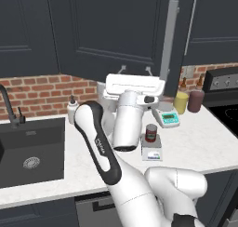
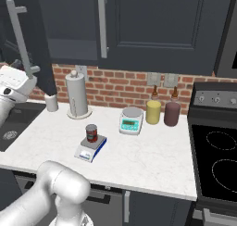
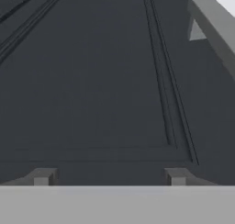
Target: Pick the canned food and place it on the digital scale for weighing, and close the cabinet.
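Observation:
The canned food [image 1: 151, 132] [image 2: 91, 133], a small tin with a dark red label, stands upright on the digital scale [image 1: 152, 152] [image 2: 88, 153], a flat grey square with a white front panel on the counter. The cabinet door [image 1: 116, 26] [image 2: 39, 44] hangs open over the counter, its light grey bar handle [image 1: 169, 40] [image 3: 215, 25] at its edge. My gripper [image 1: 135, 69] [image 3: 110, 177] is raised against the lower part of this door's panel. Its fingertips [image 3: 43, 176] stand wide apart and open, with nothing between them.
A white round scale with a teal display [image 1: 167, 116] [image 2: 131, 121] sits behind the tin, beside a yellow jar [image 1: 181, 102] and a maroon jar [image 1: 195, 101]. A paper towel roll [image 2: 76, 94] stands by the brick wall. The sink [image 1: 28, 151] lies left and the stove [image 2: 215, 151] right.

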### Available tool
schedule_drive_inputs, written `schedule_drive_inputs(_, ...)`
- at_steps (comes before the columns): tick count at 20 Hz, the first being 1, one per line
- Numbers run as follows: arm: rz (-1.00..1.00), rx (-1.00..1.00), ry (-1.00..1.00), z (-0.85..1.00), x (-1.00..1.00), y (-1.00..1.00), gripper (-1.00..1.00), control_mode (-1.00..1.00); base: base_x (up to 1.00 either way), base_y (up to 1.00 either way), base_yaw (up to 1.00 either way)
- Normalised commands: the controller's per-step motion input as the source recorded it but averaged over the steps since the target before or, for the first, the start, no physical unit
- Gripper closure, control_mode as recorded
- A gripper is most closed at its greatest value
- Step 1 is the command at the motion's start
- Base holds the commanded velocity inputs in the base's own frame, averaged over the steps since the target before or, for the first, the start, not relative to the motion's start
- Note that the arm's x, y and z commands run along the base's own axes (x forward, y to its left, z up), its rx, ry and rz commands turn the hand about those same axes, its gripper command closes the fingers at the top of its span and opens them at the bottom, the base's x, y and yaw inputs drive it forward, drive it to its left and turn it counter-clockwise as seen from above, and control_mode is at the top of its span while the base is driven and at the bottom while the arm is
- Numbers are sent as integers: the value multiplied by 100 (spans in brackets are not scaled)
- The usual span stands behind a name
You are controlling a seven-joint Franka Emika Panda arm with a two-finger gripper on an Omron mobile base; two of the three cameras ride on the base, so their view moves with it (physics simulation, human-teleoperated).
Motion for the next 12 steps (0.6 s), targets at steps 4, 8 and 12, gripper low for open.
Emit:
schedule_drive_inputs(4, -26, -7, 19, 36, 23, 5, -100, -100, 0, 0, 0)
schedule_drive_inputs(8, -30, -18, 16, 16, 36, 14, -100, -100, 0, 0, 0)
schedule_drive_inputs(12, -34, -22, 18, 16, 46, 7, -100, -100, 0, 0, 0)
